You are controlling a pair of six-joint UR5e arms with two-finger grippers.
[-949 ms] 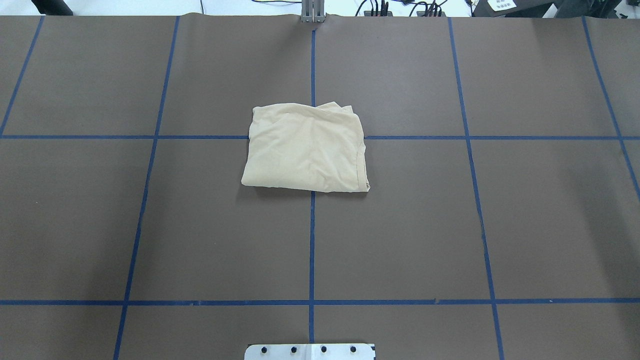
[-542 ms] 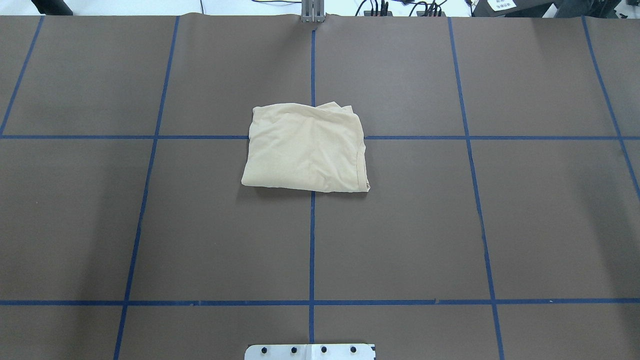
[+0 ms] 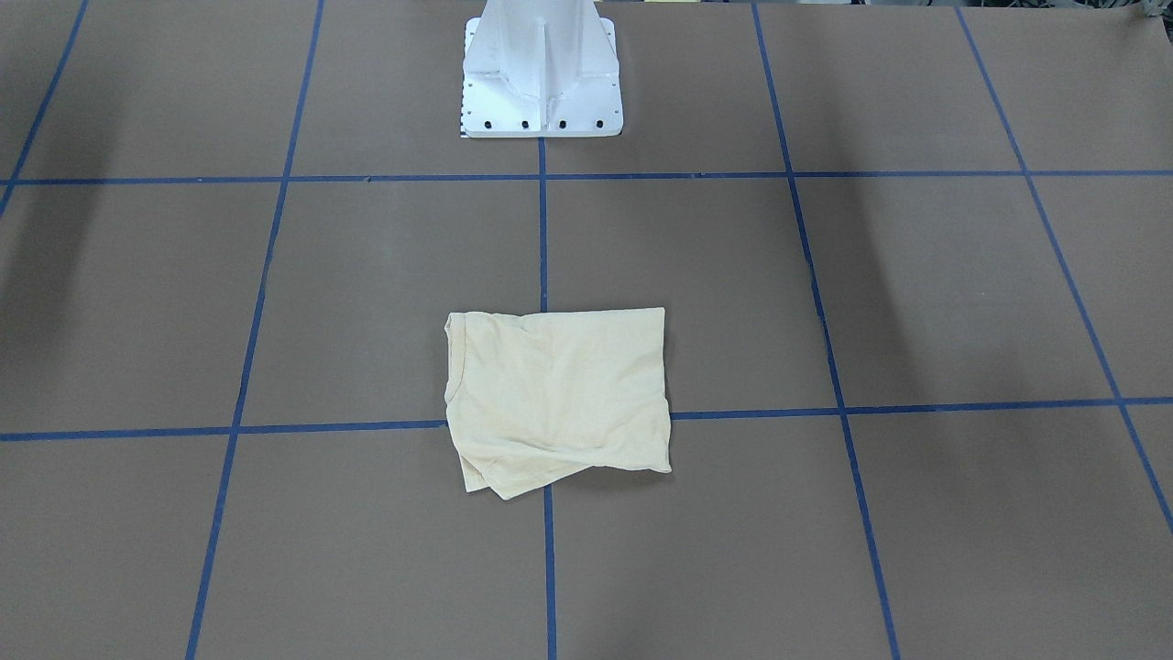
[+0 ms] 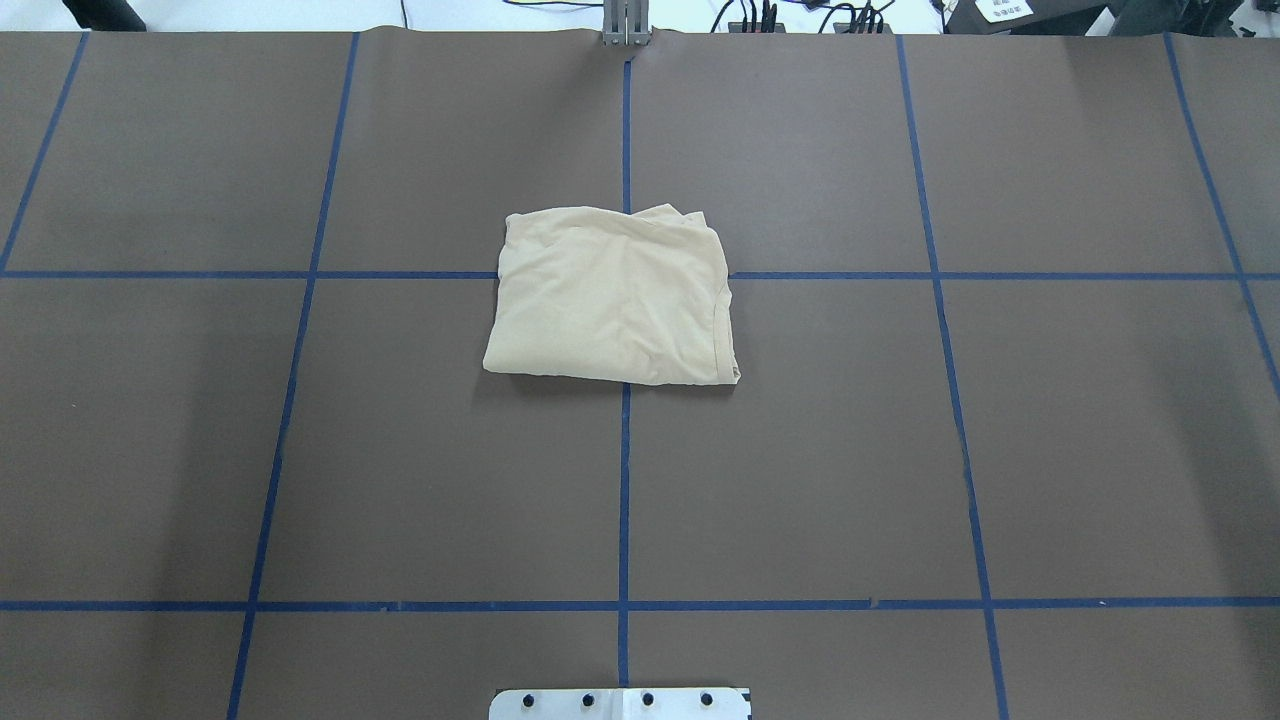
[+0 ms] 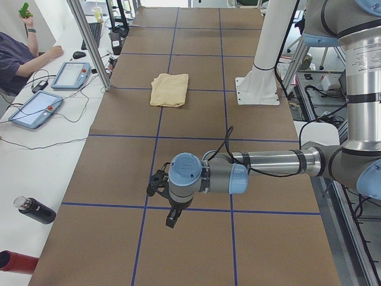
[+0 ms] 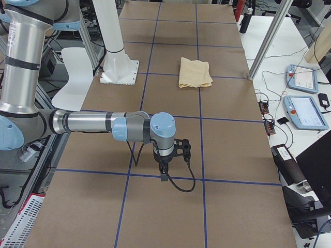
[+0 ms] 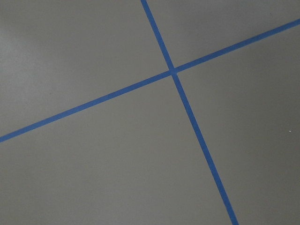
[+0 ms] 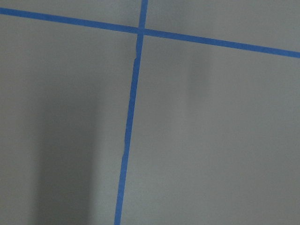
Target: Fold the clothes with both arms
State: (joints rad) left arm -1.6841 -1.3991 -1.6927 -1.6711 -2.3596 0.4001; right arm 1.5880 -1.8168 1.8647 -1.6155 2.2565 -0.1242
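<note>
Brown taped table (image 4: 300, 450) | T-shirt (image 4: 612, 295) folded, inner layers hidden | left pincer (image 5: 170, 219), right pincer (image 6: 163, 174): cannot tell gap

T-shirt (image 4: 612, 295) on table (image 4: 900, 450), central, before pedestal base (image 3: 541, 82), left arm (image 5: 262, 164), right arm (image 6: 88, 123) at opposite ends

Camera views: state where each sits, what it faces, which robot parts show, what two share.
Front-facing: across the table, steeply down on the T-shirt; pedestal shows.
Overhead: behind the robot, forward and down; pedestal plate only.
Exterior left: table's left end; left arm, left gripper near.
Exterior right: table's right end; right arm, right gripper near.
Left wrist: down on blue tape; no gripper.
Right wrist: blue tape too; no gripper.
Shared: front-facing and overhead both hold T-shirt and pedestal.
</note>
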